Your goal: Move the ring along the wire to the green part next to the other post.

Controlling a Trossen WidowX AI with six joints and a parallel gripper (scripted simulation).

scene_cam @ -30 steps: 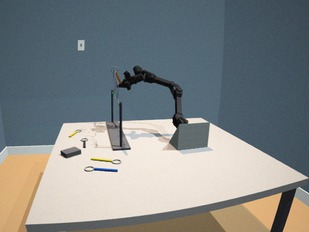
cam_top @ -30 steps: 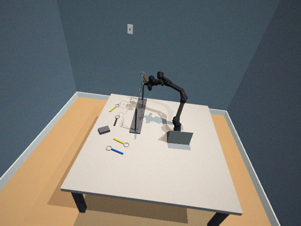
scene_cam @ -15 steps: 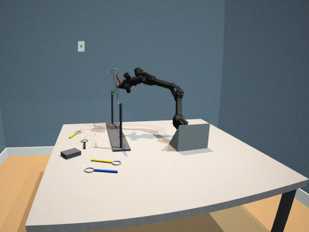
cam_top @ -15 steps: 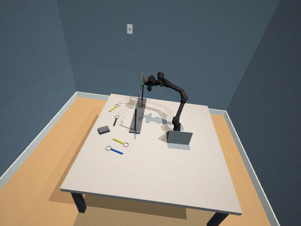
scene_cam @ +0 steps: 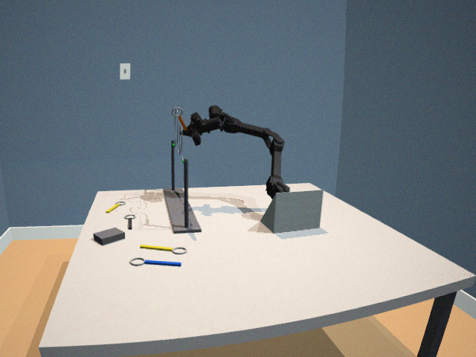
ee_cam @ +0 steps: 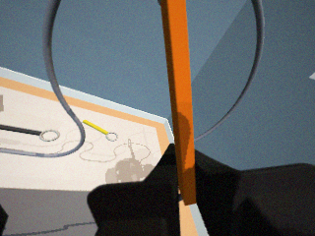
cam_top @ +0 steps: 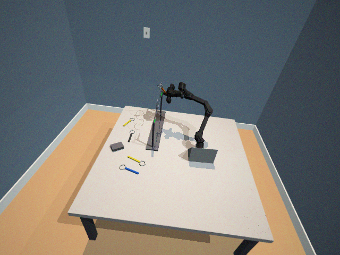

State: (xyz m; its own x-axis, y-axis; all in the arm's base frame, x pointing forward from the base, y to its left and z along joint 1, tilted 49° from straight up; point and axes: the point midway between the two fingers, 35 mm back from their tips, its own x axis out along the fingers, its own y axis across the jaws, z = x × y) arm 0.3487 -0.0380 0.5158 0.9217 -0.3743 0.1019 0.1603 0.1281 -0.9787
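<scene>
End effector (scene_cam: 187, 129) clenched on orange handle (scene_cam: 182, 123); ring (scene_cam: 176, 111) raised high above posts (scene_cam: 186, 192), wire (scene_cam: 178, 134) through it. Approx. mid-traverse; remaining: descend to near green section, release, retract.

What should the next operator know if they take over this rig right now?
Pincer: shut on the orange handle, high above the table.
Ring: raised near the top of the thin grey wire, above both posts; the wire appears to pass through it, but whether they touch cannot be told.
Posts: far post and near post stand on the dark base, each with a green tip.
Done: handle grasped, ring lifted off a green end.
Left: guide the ring along the wire to the other green part, hang it, open, retreat.
</scene>
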